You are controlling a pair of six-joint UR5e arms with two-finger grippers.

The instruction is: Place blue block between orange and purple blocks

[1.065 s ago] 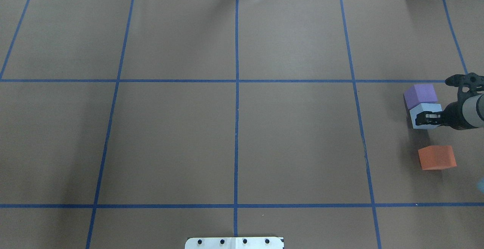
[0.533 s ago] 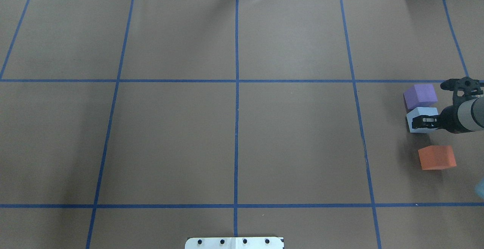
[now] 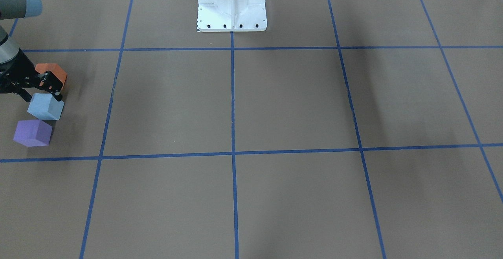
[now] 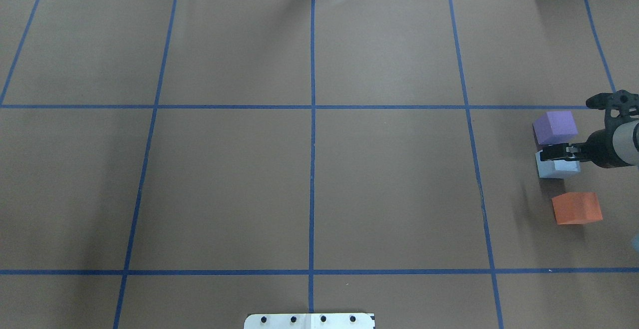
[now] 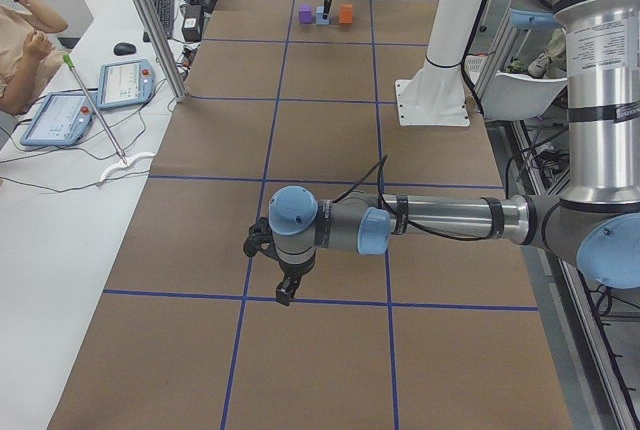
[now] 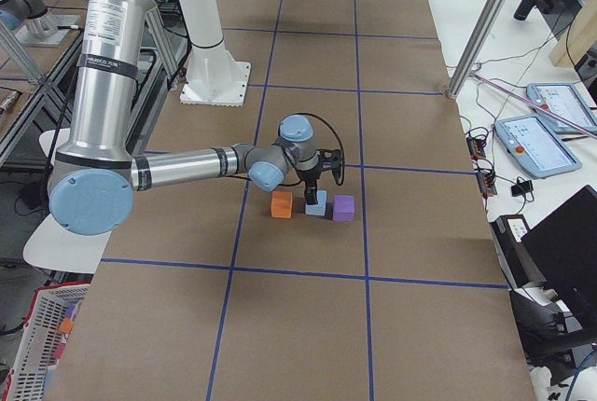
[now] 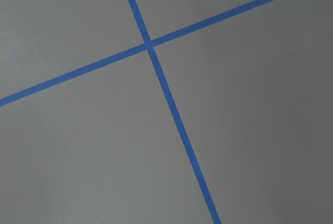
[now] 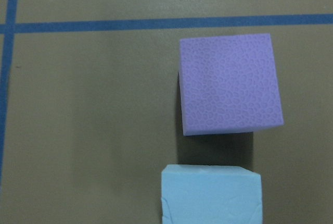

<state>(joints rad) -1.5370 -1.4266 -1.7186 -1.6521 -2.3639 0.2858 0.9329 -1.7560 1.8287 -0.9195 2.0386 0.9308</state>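
The light blue block (image 4: 558,168) stands on the table between the purple block (image 4: 555,127) and the orange block (image 4: 576,208), closer to the purple one. In the front view the blue block (image 3: 45,107), purple block (image 3: 32,133) and orange block (image 3: 55,73) form a line at the left edge. My right gripper (image 3: 42,96) hovers just above the blue block, its jaws fully open. The right wrist view shows the purple block (image 8: 229,91) and the blue block's top (image 8: 210,195). My left gripper (image 5: 284,293) hangs over bare table; it is open.
The white robot base (image 3: 232,3) stands at the middle of the near edge. Blue tape lines (image 4: 312,119) divide the brown table into squares. Tablets (image 5: 122,83) and an operator (image 5: 25,45) are beside the table's far edge.
The right gripper lowered the blue block onto the table between the purple and orange blocks, let go of it and rose slightly above it.
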